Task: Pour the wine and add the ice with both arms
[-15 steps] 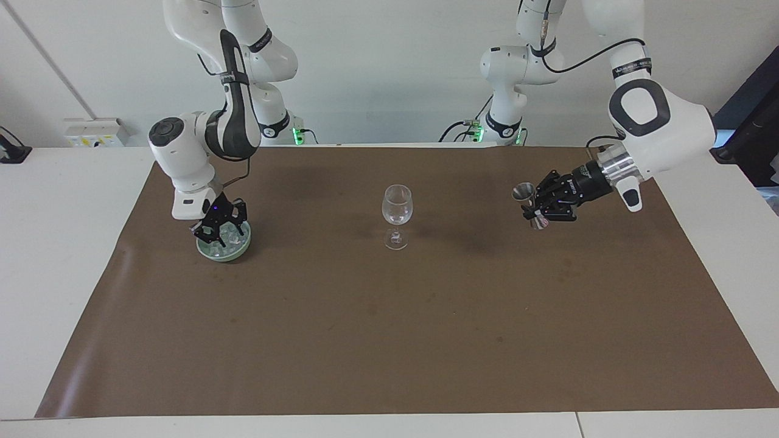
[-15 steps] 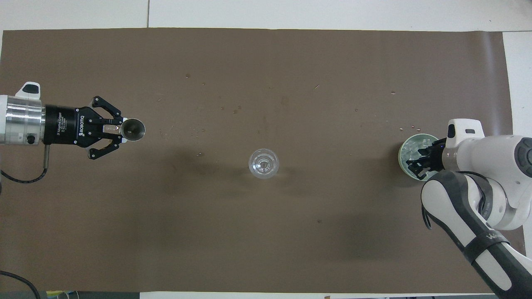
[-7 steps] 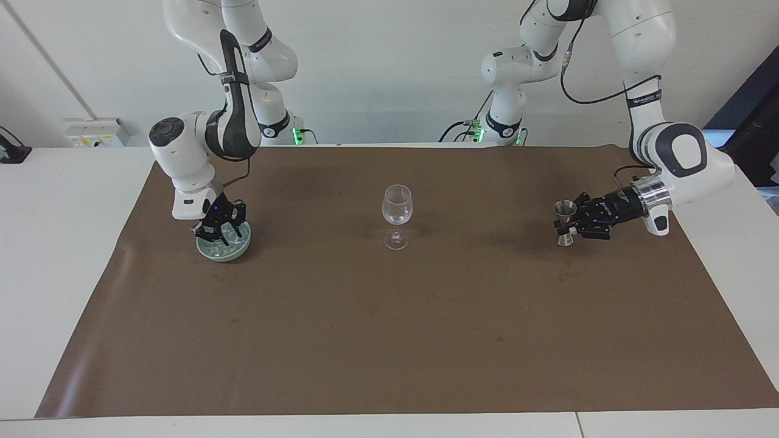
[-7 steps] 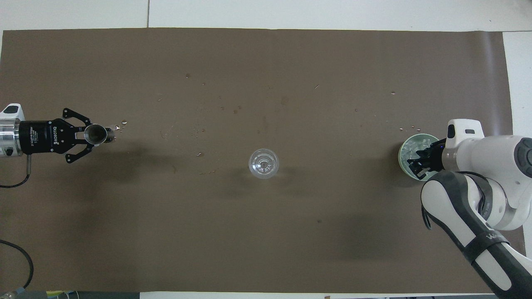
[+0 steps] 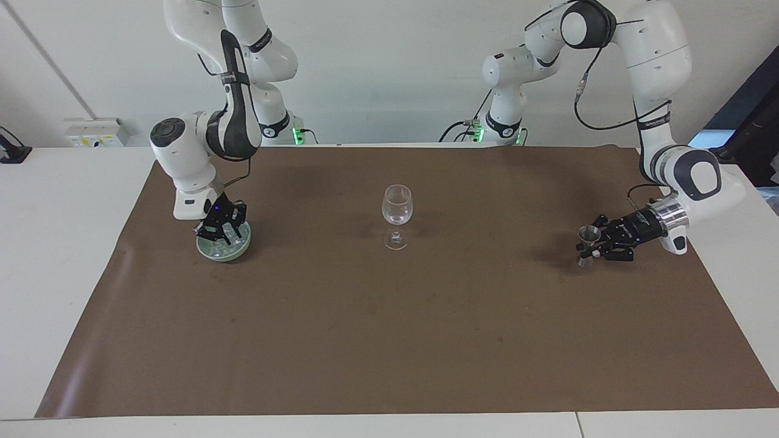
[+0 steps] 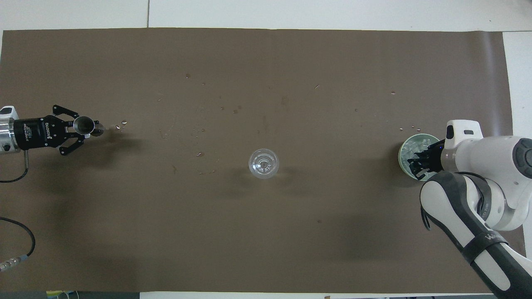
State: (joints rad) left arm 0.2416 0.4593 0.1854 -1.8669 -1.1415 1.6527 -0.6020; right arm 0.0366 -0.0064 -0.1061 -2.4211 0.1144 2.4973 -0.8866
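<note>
On the brown mat (image 5: 389, 340) I see my left gripper (image 5: 591, 246) clamping a steel jigger (image 5: 588, 243). My right gripper (image 5: 221, 234) is closed among the ice (image 5: 234, 239) in the green bowl (image 5: 224, 254); the wine glass (image 5: 397, 216) stands between them.

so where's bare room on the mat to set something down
Free: the wide strip of brown mat farther from the robots than the wine glass, and the stretches between glass and green bowl, glass and metal measuring cup. Crowded only at bowl and cup.
</note>
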